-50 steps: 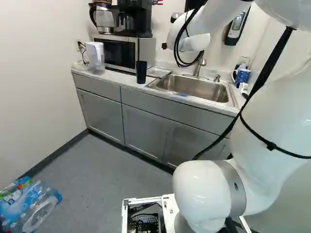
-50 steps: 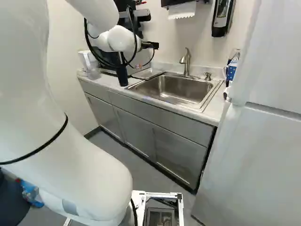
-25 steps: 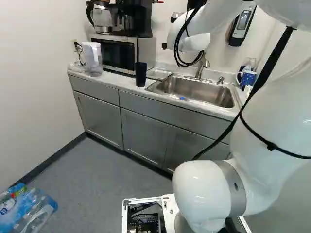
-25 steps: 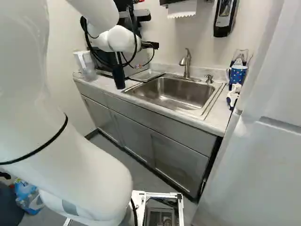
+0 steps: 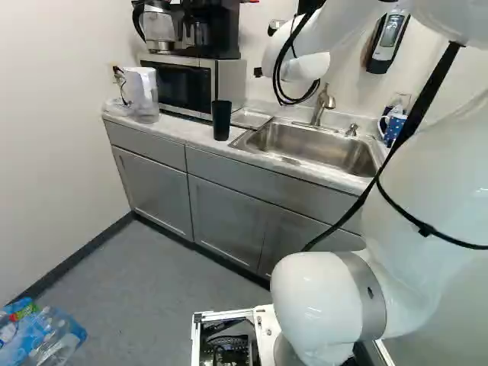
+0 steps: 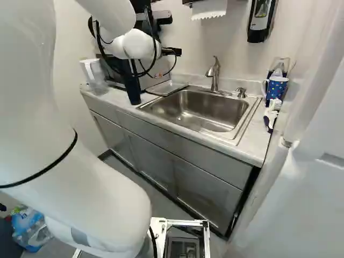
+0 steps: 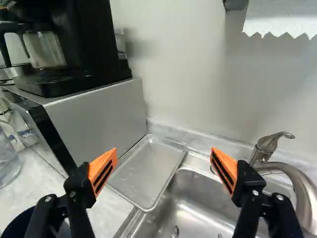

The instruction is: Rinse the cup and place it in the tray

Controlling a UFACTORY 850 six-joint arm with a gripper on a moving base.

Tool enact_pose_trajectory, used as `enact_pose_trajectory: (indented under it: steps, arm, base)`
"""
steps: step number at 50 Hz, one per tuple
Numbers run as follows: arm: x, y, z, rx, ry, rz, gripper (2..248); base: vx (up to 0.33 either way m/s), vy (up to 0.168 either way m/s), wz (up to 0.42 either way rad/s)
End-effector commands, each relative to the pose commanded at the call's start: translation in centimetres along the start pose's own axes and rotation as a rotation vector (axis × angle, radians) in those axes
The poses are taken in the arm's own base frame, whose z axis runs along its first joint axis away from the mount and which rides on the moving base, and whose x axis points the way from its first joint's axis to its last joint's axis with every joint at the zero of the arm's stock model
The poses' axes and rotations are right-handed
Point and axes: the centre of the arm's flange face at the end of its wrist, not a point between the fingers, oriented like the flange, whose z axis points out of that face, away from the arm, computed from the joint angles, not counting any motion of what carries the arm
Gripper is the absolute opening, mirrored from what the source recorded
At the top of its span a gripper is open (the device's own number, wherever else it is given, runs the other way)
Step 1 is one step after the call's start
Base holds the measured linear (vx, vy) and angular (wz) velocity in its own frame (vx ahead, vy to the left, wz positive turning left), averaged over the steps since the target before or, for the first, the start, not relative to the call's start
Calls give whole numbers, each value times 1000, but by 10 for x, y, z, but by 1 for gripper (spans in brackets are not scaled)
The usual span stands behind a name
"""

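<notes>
Our pincer [image 6: 171, 52] stands wide, with the shallow silver metal tray [image 7: 148, 171] ahead, between its fingers. We have the tall dark tumbler-like cup [image 5: 221, 120] upright on the pale tabletop [image 5: 177, 129], near the tray and beside the stainless-steel sink [image 5: 316, 146].

Left of centre in the left base view we see a nearly black cup [image 5: 221, 120] and grey cabinets [image 5: 156, 187]; at the right of the right base view, a blue mug [image 6: 274, 90] with pale dots. Our tray [image 7: 148, 168] is silvery, our pads [image 7: 103, 163] orange, black-striped.
</notes>
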Motion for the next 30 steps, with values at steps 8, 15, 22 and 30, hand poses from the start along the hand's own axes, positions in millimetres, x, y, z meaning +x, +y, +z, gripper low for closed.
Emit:
enact_pose_trajectory:
  steps: [8,15,22,30]
  arm:
    - [0,0,0,0,0,0,247]
    - [0,0,1,0,0,0,247]
    - [0,0,1,0,0,0,247]
    - [0,0,1,0,0,0,247]
  base:
    - [87,-3,2]
    - [48,4,3]
    - [-6,-1,1]
    - [-10,-1,-3]
